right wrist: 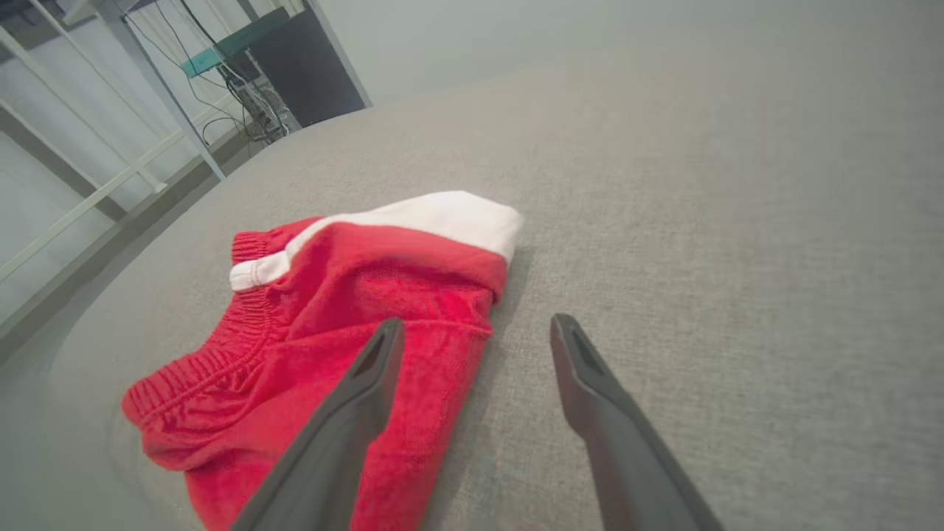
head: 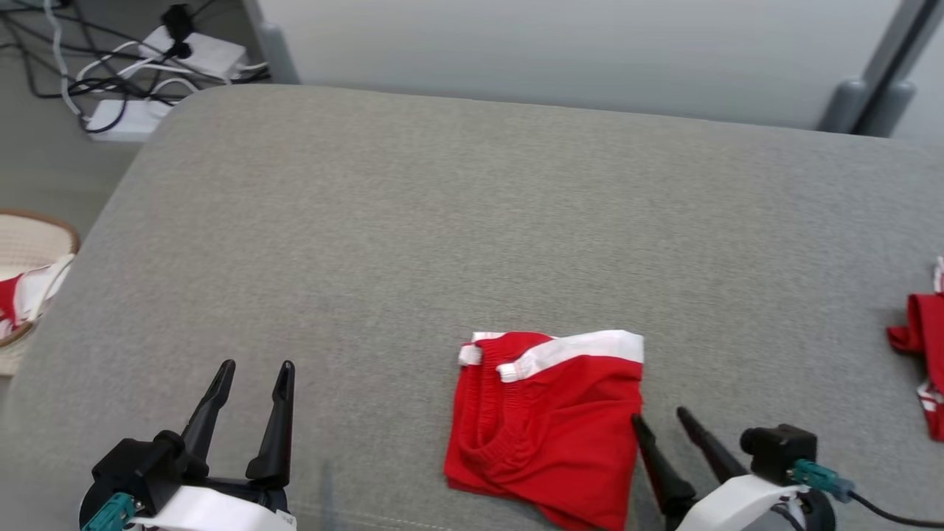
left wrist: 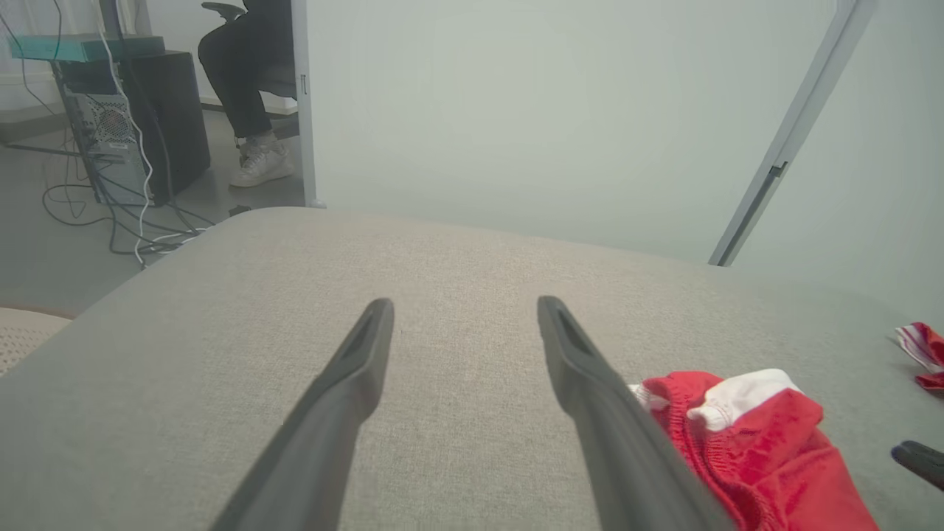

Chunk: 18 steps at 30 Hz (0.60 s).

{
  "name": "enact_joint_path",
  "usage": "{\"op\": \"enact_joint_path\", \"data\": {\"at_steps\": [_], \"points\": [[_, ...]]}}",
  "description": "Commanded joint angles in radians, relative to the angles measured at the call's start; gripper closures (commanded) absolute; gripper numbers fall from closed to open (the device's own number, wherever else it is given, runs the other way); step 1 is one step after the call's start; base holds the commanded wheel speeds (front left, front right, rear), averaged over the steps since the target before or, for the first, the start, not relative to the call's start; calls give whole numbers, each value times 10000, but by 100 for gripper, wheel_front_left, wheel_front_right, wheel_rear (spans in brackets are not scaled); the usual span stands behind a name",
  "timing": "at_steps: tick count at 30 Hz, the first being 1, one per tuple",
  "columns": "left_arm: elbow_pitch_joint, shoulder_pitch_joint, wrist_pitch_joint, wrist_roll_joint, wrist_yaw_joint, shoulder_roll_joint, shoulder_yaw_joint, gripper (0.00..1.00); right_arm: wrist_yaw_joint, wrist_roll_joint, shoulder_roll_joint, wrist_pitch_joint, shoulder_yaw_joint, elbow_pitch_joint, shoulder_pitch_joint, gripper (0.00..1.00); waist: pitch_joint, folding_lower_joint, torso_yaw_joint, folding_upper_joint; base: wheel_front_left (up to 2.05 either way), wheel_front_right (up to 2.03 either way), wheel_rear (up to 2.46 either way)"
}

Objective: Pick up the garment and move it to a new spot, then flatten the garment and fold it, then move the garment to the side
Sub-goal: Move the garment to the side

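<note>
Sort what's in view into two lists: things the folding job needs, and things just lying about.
Job: folded red garment; grey padded table it lies on.
Lying about: other red garment at the table's right edge; wicker basket holding cloth; cables and power strips on the floor.

The garment (head: 546,420), second red cloth (head: 920,335) and basket (head: 51,221) run off the edges

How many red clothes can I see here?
3: a folded garment on the grey surface, another red piece at its right edge, a third piece in the basket; more may hide inside.
</note>
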<state>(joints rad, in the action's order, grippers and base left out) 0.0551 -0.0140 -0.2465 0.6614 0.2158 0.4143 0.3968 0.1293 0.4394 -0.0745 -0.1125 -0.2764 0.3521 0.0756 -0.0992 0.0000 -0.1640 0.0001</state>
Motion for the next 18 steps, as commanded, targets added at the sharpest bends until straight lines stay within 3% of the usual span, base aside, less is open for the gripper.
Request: {"op": "enact_joint_path", "data": {"at_steps": [1,12,13,14,18], "points": [[167,481,-15,-8,-18,167,-369,0,14,178,-110,61,-384,-35,329,0,-7,0,-326,-1,0,0,0],[-41,526,-77,-5,-152,-45,-355,0,14,1297,-263,766,-1205,1502,1077,0,-137,0,-1131,-1,0,0,0],[-55,528,-82,-6,-157,-55,-368,0,14,1390,-279,816,-1257,1577,1149,54,-153,0,-1139,-1,0,0,0],[-69,531,-86,-10,-159,-64,-382,0,14,1525,-273,852,-1279,1641,1209,100,-160,0,-1138,-1,0,0,0],[-94,553,-100,-29,-180,-76,-444,0,14,1644,-421,767,-1420,1737,1439,100,-198,0,-1055,-1,0,0,0]]}}
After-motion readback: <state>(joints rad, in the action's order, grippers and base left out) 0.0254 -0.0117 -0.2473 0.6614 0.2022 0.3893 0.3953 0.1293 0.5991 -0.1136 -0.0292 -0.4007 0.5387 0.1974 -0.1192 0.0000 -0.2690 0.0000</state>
